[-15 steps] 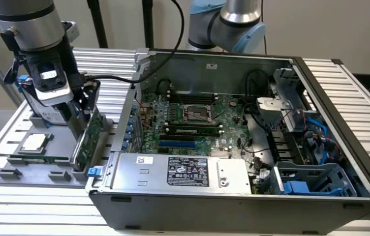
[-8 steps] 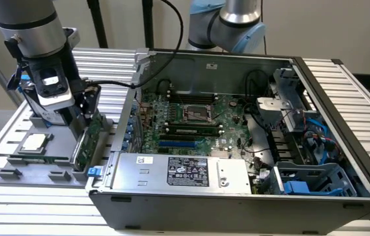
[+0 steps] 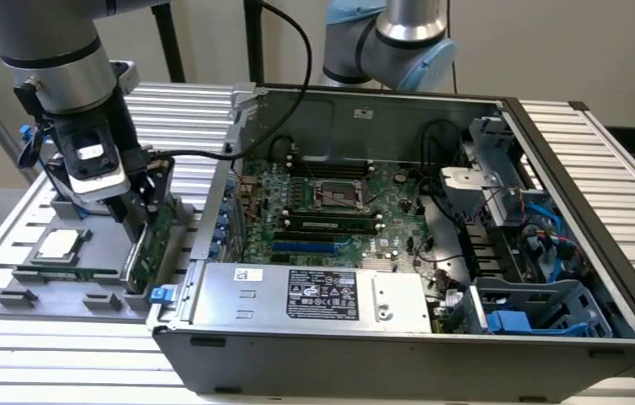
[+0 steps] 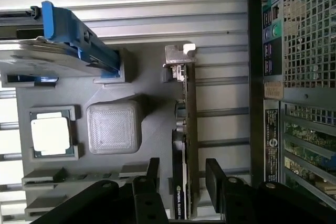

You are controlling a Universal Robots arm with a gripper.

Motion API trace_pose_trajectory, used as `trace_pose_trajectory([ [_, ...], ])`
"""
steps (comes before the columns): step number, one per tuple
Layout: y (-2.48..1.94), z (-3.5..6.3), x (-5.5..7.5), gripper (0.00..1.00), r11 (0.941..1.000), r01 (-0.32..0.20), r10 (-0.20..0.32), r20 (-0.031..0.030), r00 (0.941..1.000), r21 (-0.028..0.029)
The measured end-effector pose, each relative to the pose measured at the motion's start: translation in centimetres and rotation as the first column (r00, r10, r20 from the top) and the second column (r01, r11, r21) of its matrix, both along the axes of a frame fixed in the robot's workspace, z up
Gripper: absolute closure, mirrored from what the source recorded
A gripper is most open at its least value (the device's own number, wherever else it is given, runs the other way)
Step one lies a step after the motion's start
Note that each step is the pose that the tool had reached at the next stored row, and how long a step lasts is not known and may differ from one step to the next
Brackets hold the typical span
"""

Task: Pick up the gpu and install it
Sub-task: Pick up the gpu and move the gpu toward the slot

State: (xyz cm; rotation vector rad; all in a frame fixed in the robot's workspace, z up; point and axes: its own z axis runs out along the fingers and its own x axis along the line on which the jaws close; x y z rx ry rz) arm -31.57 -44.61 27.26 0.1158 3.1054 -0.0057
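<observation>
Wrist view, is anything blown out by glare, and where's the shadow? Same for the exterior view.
Wrist view: the processor's metal lid glares near white; the gripper is a dark silhouette straddling the gpu. Exterior view: light is even, with a soft sheen on the power supply cover and the near wall of the case darker.

My claw (image 4: 184, 176) is spread, one finger on each side of the graphics card (image 4: 185, 124), with a gap on both sides. Card stands on edge in grey tray (image 4: 152, 108), silver bracket (image 4: 176, 56) at far end. Same tray: processor chip (image 4: 51, 134), hard drive (image 4: 52, 56) with blue rails. Computer case (image 4: 294, 103) beside tray.
</observation>
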Motion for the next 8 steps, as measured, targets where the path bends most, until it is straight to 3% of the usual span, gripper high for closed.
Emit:
trace_pose_trajectory([
  [5, -0.10, -0.90, -0.4, 0.00, 1.0000, 0.004, -0.004, 0.0066, 1.0000, -0.0003],
  [8, -0.23, -1.44, -0.6, 0.00, 1.0000, 0.005, -0.005, 0.0153, 0.9999, 0.0000],
])
